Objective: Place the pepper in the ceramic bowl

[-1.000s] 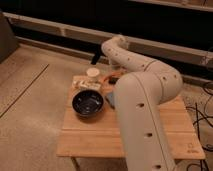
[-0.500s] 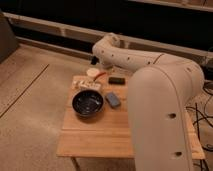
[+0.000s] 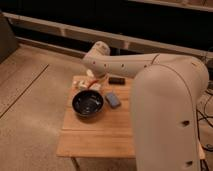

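Wooden worktop (image 3: 102, 135): ceramic bowl (image 3: 88, 104) near left edge; hand (image 3: 92, 83) at far-left corner just behind bowl, gripper shut.

You have one wooden table (image 3: 107, 131) in the lower middle of the frame. On it you can count one ceramic bowl (image 3: 88, 104), one blue block (image 3: 112, 99), one small black block (image 3: 117, 80) and one white cup (image 3: 82, 85). One gripper (image 3: 93, 82) sits above the bowl, mid-frame.
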You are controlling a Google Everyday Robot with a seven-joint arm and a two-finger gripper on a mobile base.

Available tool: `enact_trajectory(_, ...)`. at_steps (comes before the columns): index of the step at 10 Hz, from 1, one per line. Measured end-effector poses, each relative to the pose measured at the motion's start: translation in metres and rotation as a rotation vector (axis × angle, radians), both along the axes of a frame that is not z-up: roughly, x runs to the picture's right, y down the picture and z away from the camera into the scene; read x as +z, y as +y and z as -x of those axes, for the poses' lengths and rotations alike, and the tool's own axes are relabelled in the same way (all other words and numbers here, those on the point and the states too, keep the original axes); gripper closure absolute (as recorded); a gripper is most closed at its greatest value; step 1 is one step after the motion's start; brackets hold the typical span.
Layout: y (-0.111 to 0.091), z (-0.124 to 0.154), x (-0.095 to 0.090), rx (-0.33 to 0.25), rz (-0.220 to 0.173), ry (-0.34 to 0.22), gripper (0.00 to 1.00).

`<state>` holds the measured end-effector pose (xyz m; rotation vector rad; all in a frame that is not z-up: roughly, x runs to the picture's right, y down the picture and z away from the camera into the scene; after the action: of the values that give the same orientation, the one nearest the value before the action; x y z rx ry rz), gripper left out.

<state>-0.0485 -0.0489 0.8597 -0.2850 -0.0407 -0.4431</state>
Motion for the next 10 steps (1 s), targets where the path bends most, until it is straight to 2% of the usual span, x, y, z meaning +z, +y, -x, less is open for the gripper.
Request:
enact_trajectory(2, 0.017, 0.024, 0.008, -0.038, 0.026, -0.005, 1.00)
enact_trajectory(5, 0.030, 0.061, 0.007, -0.085, 0.035, -0.045, 1.00)
enact_trajectory(8, 0.047, 0.080, 0.005, -0.076, 0.062, -0.083, 1.00)
enact_trajectory(10, 0.058, 0.078, 0.001, -0.055, 0.077, -0.086, 1.00)
